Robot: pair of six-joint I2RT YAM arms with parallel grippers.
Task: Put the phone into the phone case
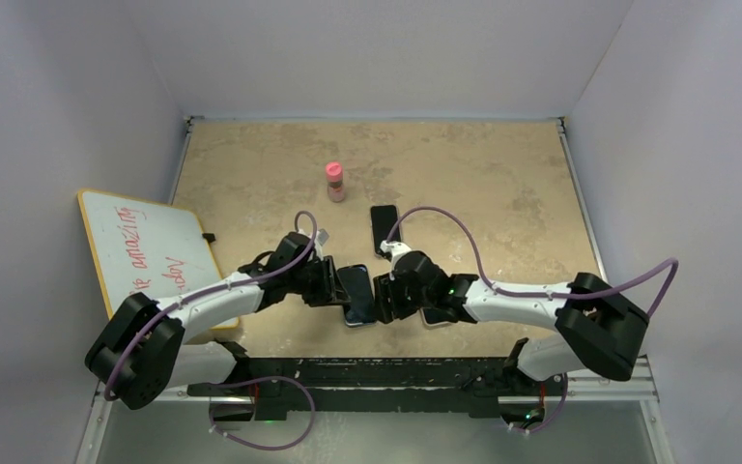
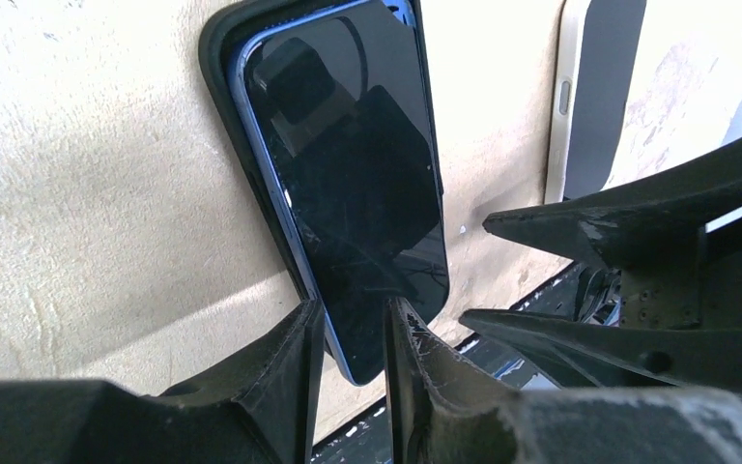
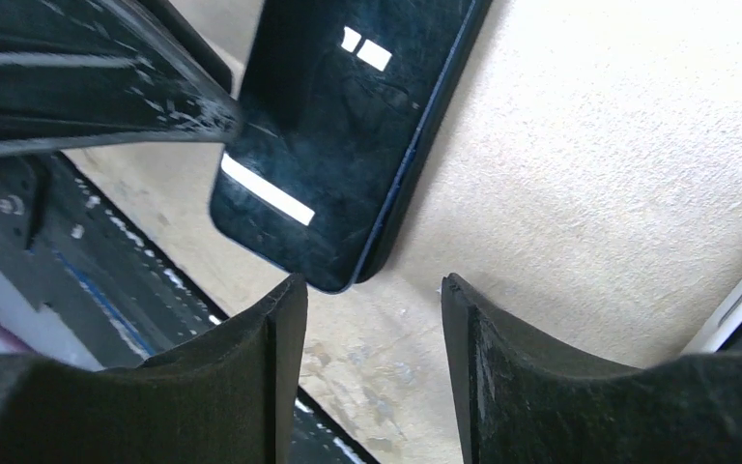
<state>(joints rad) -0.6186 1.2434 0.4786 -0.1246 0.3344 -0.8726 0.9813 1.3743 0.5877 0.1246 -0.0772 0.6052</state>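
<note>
The dark-glass, blue-rimmed phone (image 2: 348, 174) lies screen up at the near middle of the tan stone-look table (image 1: 502, 193), inside the black phone case (image 2: 214, 58), whose lip shows around its far end and one long side. Its long axis runs close to 12-to-6 in the top view, the near end leaning slightly toward 5; which end is the phone's top I cannot tell.

The left gripper (image 2: 353, 309) comes in from 9 o'clock with its jaws narrow, opening above the phone's left edge near its near end, holding nothing. The right gripper (image 3: 367, 290), at 3 o'clock, is moderately wide and holds nothing, just off the near corner.

Seating looks partly done. To finish it well, I judge the case should be pinned while pressure works around the corners until the lip shows evenly.

A second dark phone (image 1: 384, 229) lies at 12 o'clock and a pink bottle (image 1: 334, 181) beyond it.
</note>
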